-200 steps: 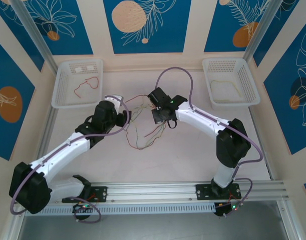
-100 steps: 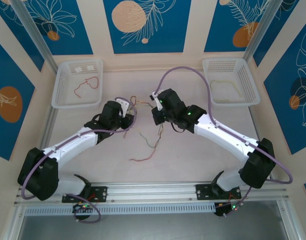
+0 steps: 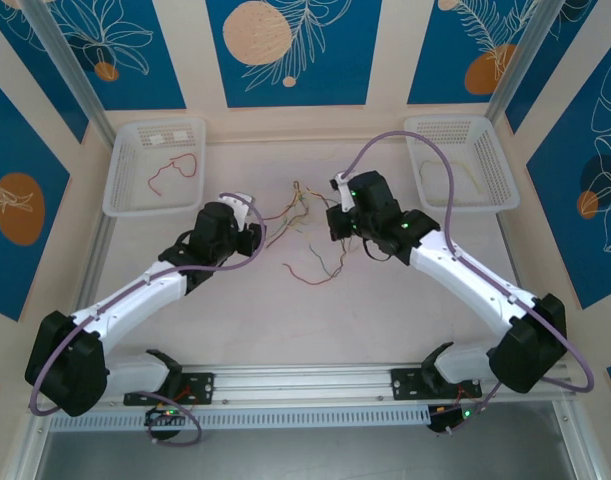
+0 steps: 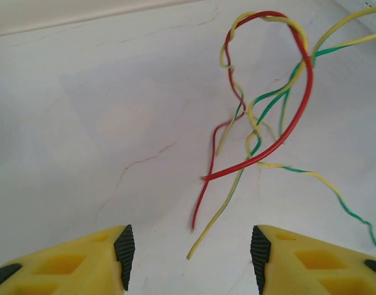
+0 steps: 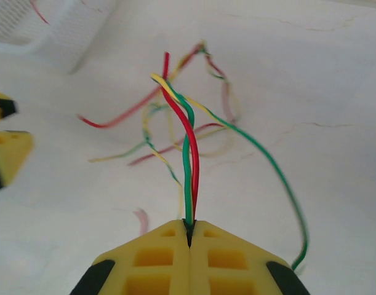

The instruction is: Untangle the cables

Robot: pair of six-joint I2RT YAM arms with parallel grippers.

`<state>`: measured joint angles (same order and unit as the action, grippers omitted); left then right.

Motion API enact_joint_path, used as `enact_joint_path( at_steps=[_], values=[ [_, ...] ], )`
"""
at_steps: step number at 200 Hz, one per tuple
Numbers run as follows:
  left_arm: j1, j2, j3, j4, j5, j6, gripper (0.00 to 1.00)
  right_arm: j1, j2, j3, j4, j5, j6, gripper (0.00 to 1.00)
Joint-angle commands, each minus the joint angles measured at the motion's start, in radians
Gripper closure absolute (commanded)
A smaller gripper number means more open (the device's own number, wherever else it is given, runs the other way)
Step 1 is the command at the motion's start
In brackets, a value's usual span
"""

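The cables (image 3: 307,225) are a loose tangle of thin red, green and yellow wires in mid-table between the two arms. My right gripper (image 3: 337,222) (image 5: 189,236) is shut on a red and a green cable (image 5: 189,160), which rise straight out of its closed fingertips into the tangle. My left gripper (image 3: 251,232) (image 4: 191,257) is open, its black pads (image 4: 124,253) wide apart with nothing between them. Just ahead of it lie the free ends of a red cable (image 4: 203,196) and a yellow one (image 4: 215,218). A red loop (image 4: 301,86) twists with green and yellow strands farther out.
A white basket (image 3: 120,175) at the back left holds one red cable (image 3: 175,168). A second white basket (image 3: 495,150) at the back right holds a pale yellow cable (image 3: 455,185). Thick purple cables (image 3: 385,145) arc over the arms. An aluminium rail (image 3: 305,380) runs along the near edge.
My right gripper has moved right and back, still shut, dragging the tangle with it. The left gripper stays to the tangle's left, its arm shifted a little.
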<state>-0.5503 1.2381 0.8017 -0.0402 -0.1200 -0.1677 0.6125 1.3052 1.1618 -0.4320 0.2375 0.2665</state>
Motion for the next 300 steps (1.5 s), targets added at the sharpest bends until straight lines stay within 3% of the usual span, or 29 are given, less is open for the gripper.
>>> enact_joint_path(
  at_steps=[1,33,56,79,100,114,139,169,204,235,247,253,277,285,300],
  values=[
    [0.001,0.007,-0.009,0.017,-0.012,0.004,0.40,-0.054,-0.051,-0.025,0.086,-0.217,0.035,1.00],
    [0.001,0.012,0.002,0.010,0.026,0.019,0.34,-0.062,-0.093,-0.071,0.144,-0.350,0.008,1.00],
    [0.000,0.001,-0.008,0.022,0.026,0.023,0.35,-0.081,-0.106,-0.085,0.157,-0.393,0.015,1.00],
    [0.000,-0.006,-0.024,0.052,0.062,0.023,0.34,-0.109,-0.121,-0.128,0.224,-0.526,0.019,1.00],
    [0.000,-0.008,-0.031,0.077,0.111,0.027,0.38,-0.106,-0.104,-0.129,0.218,-0.544,0.004,1.00],
    [0.000,-0.012,-0.033,0.091,0.130,0.032,0.47,-0.103,-0.087,-0.123,0.200,-0.528,-0.002,1.00],
    [0.000,-0.026,-0.038,0.098,0.115,0.030,0.82,-0.095,-0.072,-0.132,0.189,-0.445,-0.003,1.00],
    [0.000,-0.059,-0.054,0.097,0.033,0.017,1.00,-0.100,-0.038,-0.132,0.142,-0.328,-0.011,1.00],
    [0.001,-0.111,-0.084,0.112,-0.011,0.007,1.00,-0.122,0.021,-0.120,0.075,-0.153,0.036,1.00],
    [0.001,-0.121,-0.073,0.113,0.048,0.011,1.00,-0.186,0.110,-0.099,0.022,-0.120,0.124,1.00],
    [0.001,-0.118,-0.062,0.108,0.075,0.015,1.00,-0.189,0.148,-0.085,0.011,-0.127,0.126,0.86],
    [0.000,-0.116,-0.056,0.105,0.086,0.017,1.00,-0.183,0.163,-0.076,0.003,-0.114,0.131,0.84],
    [0.000,-0.134,-0.042,0.094,0.086,0.017,1.00,-0.170,0.186,-0.067,0.009,-0.024,0.142,0.85],
    [0.000,-0.151,-0.049,0.101,0.070,0.018,1.00,-0.180,0.193,-0.062,0.002,-0.007,0.152,0.99],
    [0.000,-0.180,-0.060,0.097,0.021,0.019,1.00,-0.208,0.212,-0.042,-0.031,0.001,0.176,1.00]
  ],
)
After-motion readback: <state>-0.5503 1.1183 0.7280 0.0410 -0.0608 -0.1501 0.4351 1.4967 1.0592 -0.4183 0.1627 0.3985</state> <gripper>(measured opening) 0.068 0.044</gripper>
